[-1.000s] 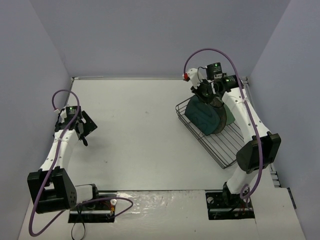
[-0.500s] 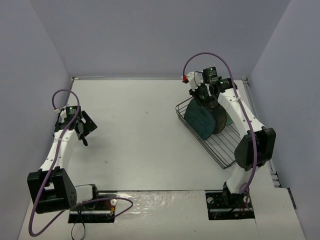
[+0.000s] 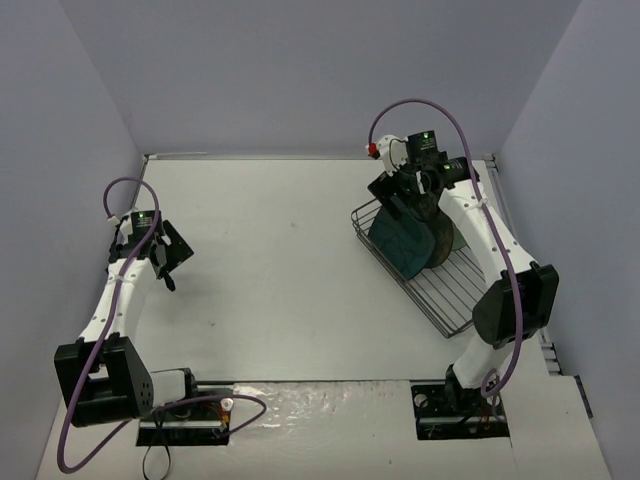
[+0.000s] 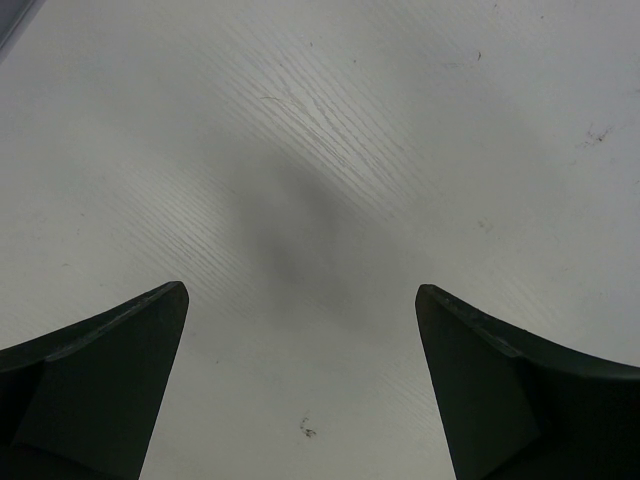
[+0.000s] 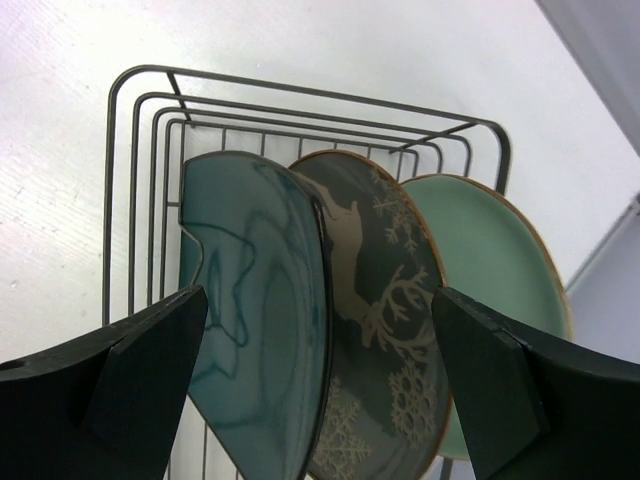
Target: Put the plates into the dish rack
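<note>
Black wire rack (image 3: 450, 292) holds three plates (image 5: 370, 300) upright; right tool (image 5: 320, 295) spread above (left tool (image 4: 300, 290) likewise).

The left gripper (image 4: 300, 290) hangs above the table (image 4: 420, 110) with its jaws spread wide and nothing between them. Its two dark fingers (image 4: 100, 380) rise from the bottom corners of the view, one on each side, their tapered tips pointing up and inward. The table is white with a faint wood grain running in fine diagonal lines. A soft grey shadow (image 4: 290, 240) lies on it between and just beyond the tips. A few small dark specks dot the surface: one low in the middle (image 4: 307, 430), others toward the upper right (image 4: 597, 135). At the top left corner a sliver of bluish grey (image 4: 12, 18) shows, possibly the wall.
</note>
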`<state>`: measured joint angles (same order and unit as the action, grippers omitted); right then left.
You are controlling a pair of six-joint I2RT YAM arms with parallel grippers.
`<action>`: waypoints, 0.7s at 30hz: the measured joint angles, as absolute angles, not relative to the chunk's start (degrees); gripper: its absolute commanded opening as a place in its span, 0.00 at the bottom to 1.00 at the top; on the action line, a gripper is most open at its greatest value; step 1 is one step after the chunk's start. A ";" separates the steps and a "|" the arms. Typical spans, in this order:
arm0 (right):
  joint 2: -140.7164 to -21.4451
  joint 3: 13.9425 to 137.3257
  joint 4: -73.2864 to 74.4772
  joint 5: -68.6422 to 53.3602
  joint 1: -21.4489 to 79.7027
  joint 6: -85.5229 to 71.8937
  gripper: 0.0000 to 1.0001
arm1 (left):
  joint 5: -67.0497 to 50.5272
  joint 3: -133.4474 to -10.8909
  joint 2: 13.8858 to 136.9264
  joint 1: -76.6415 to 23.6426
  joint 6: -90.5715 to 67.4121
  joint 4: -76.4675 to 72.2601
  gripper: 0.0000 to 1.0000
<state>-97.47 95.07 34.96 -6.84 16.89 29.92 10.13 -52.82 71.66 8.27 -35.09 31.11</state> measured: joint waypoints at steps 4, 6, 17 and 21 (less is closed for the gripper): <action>-94.81 95.36 33.63 -4.49 17.71 29.24 1.00 | 10.11 -52.82 71.55 8.27 -35.09 31.12 0.97; -94.10 96.76 33.22 -2.12 18.01 28.02 1.00 | 10.08 -52.83 71.14 8.27 -35.09 31.17 0.97; -91.23 104.69 24.65 5.22 22.64 14.58 1.00 | 13.30 -54.02 64.66 2.08 -35.34 31.00 0.97; -87.28 100.44 16.49 2.83 24.90 2.64 1.00 | 14.47 -56.47 64.57 -4.35 -35.35 30.09 0.97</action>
<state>-87.28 100.44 16.49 2.83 24.90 2.64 14.47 -56.47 64.57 -4.35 -35.35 30.09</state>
